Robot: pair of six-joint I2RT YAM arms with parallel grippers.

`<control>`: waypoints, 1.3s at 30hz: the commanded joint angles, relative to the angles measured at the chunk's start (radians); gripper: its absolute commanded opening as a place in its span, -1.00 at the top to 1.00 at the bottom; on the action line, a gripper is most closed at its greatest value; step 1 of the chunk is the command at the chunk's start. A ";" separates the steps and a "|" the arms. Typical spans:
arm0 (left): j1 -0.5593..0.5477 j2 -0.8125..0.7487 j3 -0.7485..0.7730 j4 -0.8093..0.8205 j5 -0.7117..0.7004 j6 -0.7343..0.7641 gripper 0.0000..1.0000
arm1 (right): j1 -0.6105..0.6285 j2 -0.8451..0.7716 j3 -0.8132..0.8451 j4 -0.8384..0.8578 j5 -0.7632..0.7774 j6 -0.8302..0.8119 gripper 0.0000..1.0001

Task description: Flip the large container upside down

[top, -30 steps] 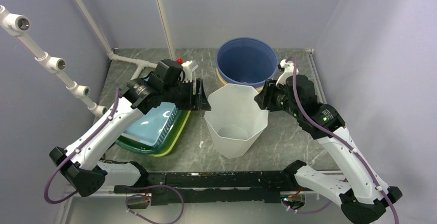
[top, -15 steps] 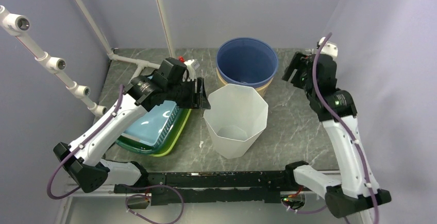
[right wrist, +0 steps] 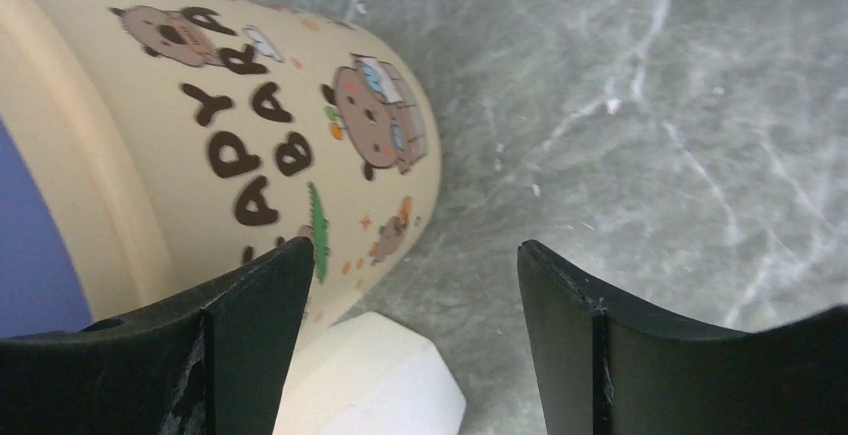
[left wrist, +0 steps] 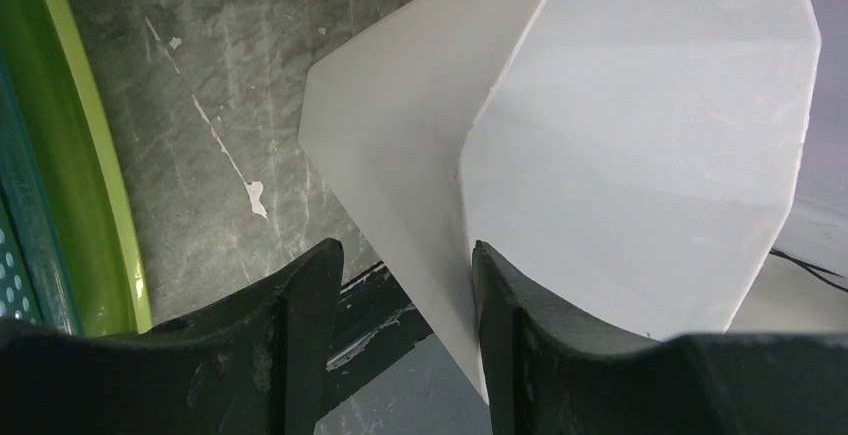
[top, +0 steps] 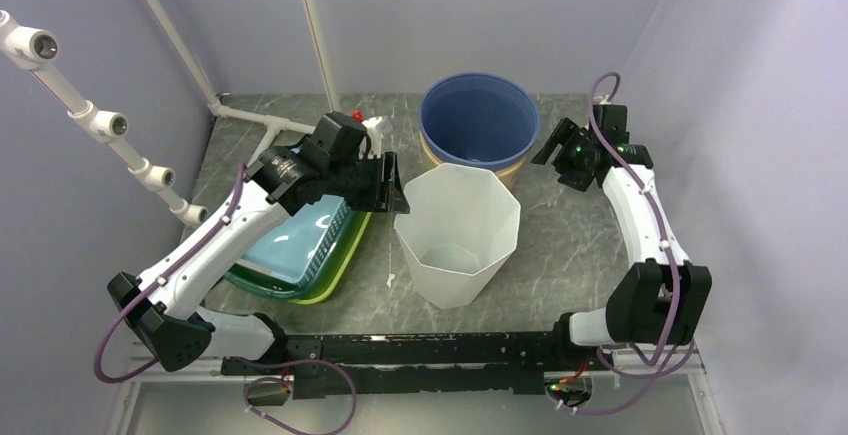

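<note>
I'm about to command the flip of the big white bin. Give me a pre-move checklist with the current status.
1. Left gripper straddles the white bin rim: ok.
2. Left jaws clamped on the wall: not ok, a gap shows beside one finger.
3. Right gripper open, empty, clear of the bin: ok.
4. Bin empty inside: ok.
5. Tipping room beside blue bucket and green tray: cannot tell.

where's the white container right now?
Top view: the white container stands upright mid-table, just in front of the blue bucket and right of the green basket; the left gripper straddles its left rim.
</note>
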 commanded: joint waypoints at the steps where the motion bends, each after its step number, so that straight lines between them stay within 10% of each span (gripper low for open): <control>1: -0.007 0.008 0.034 -0.013 -0.018 0.016 -0.13 | 0.000 0.026 0.031 0.135 -0.169 0.007 -0.55; 21: -0.008 -0.026 0.022 0.001 -0.034 -0.007 -0.22 | 0.194 0.236 0.139 0.156 -0.322 -0.008 -0.52; 28: -0.008 -0.029 0.018 0.012 -0.036 -0.024 -0.39 | 0.075 0.023 0.052 0.090 0.008 0.089 -0.85; 39: -0.008 -0.089 -0.027 0.031 -0.147 -0.061 -0.88 | 0.044 -0.312 -0.101 0.020 -0.056 -0.036 -0.99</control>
